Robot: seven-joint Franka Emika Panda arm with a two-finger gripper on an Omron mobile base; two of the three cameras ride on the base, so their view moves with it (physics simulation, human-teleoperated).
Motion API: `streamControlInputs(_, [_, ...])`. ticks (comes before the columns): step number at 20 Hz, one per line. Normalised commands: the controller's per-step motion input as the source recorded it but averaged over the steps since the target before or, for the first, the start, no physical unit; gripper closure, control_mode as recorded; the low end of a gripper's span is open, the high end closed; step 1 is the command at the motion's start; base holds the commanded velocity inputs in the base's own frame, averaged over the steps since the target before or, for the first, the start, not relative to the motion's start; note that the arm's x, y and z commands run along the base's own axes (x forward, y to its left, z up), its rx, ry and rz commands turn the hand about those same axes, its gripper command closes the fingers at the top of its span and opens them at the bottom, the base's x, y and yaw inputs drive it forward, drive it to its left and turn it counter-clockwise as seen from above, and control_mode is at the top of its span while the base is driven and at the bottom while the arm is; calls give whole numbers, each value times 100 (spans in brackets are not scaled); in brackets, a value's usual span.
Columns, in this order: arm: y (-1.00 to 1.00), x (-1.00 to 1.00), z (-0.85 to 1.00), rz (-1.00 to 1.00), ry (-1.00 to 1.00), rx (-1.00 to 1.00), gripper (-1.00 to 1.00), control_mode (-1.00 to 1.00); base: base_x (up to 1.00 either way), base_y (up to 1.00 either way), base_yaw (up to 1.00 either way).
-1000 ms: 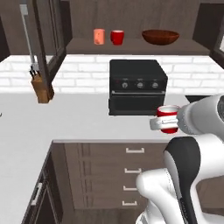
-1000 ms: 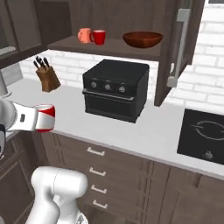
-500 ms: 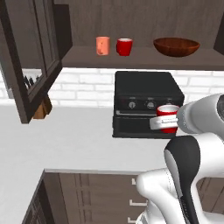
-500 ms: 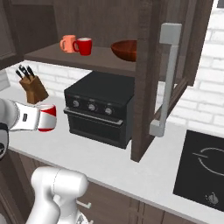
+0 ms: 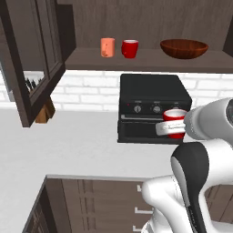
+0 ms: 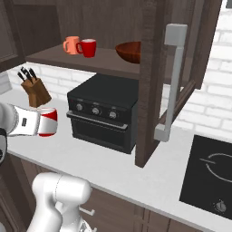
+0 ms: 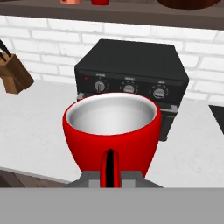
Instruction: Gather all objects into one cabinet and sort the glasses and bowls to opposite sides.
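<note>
The gripper [image 5: 169,129] is grasping a red cup [image 7: 110,130] upright, mouth up, fingers clenched on its near side, in front of the black countertop oven [image 5: 154,107] and above the white counter [image 5: 68,145]. The step in hand looks like carrying this cup up to the cabinet shelf [image 5: 145,60] above the oven. To do it well, the arm should be keeping the cup level and lifting it well clear of the oven's top before going in over the shelf lip.

Above the oven, on the shelf, the salmon-orange cup [image 5: 108,47] and a second red cup [image 5: 129,48] are standing just beside each other toward the oven's left; the reddish-brown bowl [image 5: 184,48] is sitting well apart toward its right. Open room looks best on the bare shelf left of the salmon cup or between the red cup and the bowl; the cup side seems right for sorting.

Edges to watch: the open glass-paned door [image 5: 34,59] hanging left of the oven, and the other open door with its grey handle [image 6: 171,81] right of the oven. The knife block [image 6: 36,89] is standing left of the oven, by the brick wall.
</note>
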Motion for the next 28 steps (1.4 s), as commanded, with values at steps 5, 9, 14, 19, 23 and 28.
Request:
streamControlInputs(5, [0,0,0,0,0,0,100,100,77,0,4])
streamControlInputs(9, [0,0,0,0,0,0,100,100,62,-4,1])
streamControlInputs(14, [0,0,0,0,0,0,100,100,43,0,1])
streamControlInputs(19, [0,0,0,0,0,0,100,100,26,0,0])
streamControlInputs(23, [0,6,0,0,0,0,100,-100,0,0,0])
streamControlInputs(28, [0,0,7,2,0,0,100,-100,0,0,0])
